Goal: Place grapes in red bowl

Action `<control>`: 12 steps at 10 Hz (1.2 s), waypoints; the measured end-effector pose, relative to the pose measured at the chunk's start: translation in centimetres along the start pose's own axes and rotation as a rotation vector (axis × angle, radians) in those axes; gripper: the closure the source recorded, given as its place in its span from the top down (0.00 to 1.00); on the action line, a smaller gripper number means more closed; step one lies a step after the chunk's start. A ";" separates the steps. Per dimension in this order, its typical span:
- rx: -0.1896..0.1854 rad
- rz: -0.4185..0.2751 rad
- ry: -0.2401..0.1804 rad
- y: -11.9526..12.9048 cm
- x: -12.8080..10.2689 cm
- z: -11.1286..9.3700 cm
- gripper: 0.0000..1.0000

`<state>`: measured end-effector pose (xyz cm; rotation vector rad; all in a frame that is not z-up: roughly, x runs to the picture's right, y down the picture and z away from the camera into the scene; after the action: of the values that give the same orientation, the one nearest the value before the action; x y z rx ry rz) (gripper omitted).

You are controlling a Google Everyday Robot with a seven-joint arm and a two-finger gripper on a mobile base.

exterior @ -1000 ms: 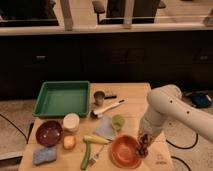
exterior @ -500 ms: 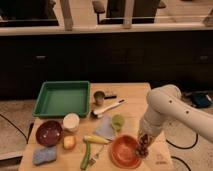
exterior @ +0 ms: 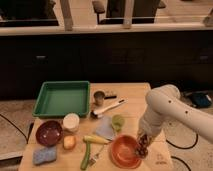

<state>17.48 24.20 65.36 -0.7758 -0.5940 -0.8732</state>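
An orange-red bowl (exterior: 124, 151) sits at the front of the wooden table, right of centre. My gripper (exterior: 143, 146) hangs from the white arm (exterior: 162, 107) over the bowl's right rim. It is shut on a dark bunch of grapes (exterior: 143, 148), held just above that rim. A darker maroon bowl (exterior: 48, 132) sits at the front left, empty.
A green tray (exterior: 62, 98) is at the back left. A white cup (exterior: 71, 121), yellow fruit (exterior: 69, 142), blue sponge (exterior: 44, 155), banana (exterior: 95, 140), green vegetable (exterior: 86, 156), green cup (exterior: 117, 121), metal cup (exterior: 99, 97) and white-handled utensil (exterior: 109, 107) crowd the table (exterior: 132, 92).
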 end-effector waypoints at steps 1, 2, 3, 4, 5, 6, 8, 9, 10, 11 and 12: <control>0.000 -0.009 -0.001 -0.3 -0.1 0.0 0.00; 0.001 -0.022 -0.003 -0.7 -0.3 0.0 0.00; 0.001 -0.034 -0.006 -1.0 -0.5 0.0 0.00; -0.001 -0.050 -0.009 -1.4 -0.7 0.1 0.00; -0.004 -0.062 -0.012 -1.8 -0.9 0.3 0.00; -0.007 -0.080 -0.017 -2.3 -1.1 0.6 0.00; -0.006 -0.105 -0.029 -3.0 -1.2 1.1 0.00; -0.005 -0.117 -0.037 -3.4 -1.2 1.4 0.00; -0.003 -0.132 -0.047 -3.8 -1.2 1.8 0.00; -0.002 -0.145 -0.060 -4.3 -1.2 2.2 0.00; 0.000 -0.156 -0.070 -4.7 -1.1 2.6 0.00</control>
<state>12.58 24.83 67.66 -0.7702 -0.7237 -0.9925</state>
